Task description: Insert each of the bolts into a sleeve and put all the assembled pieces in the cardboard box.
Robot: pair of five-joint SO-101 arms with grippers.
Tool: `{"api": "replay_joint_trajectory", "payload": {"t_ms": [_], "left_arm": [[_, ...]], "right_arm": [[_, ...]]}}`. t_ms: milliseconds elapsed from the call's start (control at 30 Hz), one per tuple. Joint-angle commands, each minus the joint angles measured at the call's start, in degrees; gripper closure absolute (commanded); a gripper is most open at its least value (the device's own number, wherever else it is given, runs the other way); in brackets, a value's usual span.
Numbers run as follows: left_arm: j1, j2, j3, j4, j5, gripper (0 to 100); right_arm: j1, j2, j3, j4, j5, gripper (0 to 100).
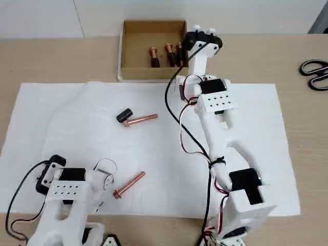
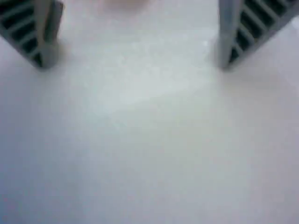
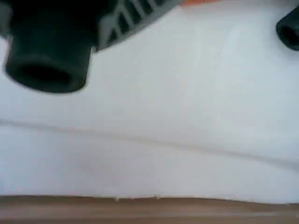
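In the right wrist view my right gripper (image 3: 88, 23) is shut on a black sleeve (image 3: 46, 60), held above the white sheet (image 3: 154, 112) near its edge. From above, the right arm (image 1: 215, 100) stretches toward the cardboard box (image 1: 122, 51), which holds three assembled pieces (image 1: 169, 54). A loose black sleeve (image 1: 124, 115) lies on the sheet, touching the head of a copper bolt (image 1: 142, 120). A second bolt (image 1: 129, 185) lies near the front, just right of my left gripper (image 1: 105, 171). That gripper (image 2: 135, 46) is open over bare sheet.
Scissors (image 1: 315, 73) lie on the wooden table at the far right. The white sheet (image 1: 61, 118) covers most of the work area. The right arm's cables (image 1: 182, 128) hang over the sheet's middle.
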Motion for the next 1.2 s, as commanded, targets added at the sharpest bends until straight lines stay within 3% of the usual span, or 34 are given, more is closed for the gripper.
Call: {"api": "replay_joint_trajectory", "payload": {"t_ms": [0, 333, 500, 633, 733, 900, 967, 1167], "left_arm": [[-1.76, 3.6, 5.76, -4.48, -0.26, 76], [-2.9, 3.16, 5.58, -4.92, -0.79, 76], [-2.81, 3.43, 0.13, -9.58, 1.76, 76], [-0.7, 3.16, -5.23, -8.09, 3.08, 76], [10.55, 3.16, -14.55, 2.73, 6.24, 76], [26.46, 3.69, -42.07, 17.41, 25.05, 76], [27.6, 3.16, -46.73, 18.11, 28.13, 76], [29.19, 3.16, -50.07, 22.68, 25.41, 77]], "right_arm": [[0.04, -4.35, -2.73, -0.57, 0.53, 99.5], [-2.77, -4.62, -2.9, 4.97, 0.18, 99.5], [-3.38, -4.53, -2.9, 6.29, 0.26, 99.5], [-3.3, -4.62, -2.99, 6.29, 0.53, 99.5], [-2.42, -4.62, -2.99, 6.37, 0.53, 99.5], [-2.07, -4.35, -2.99, 6.29, 0.53, 99.5], [-2.07, -4.53, -2.99, 6.29, 0.53, 99.5], [-0.57, -4.62, -3.08, 6.73, 0.62, 99.5]]}}
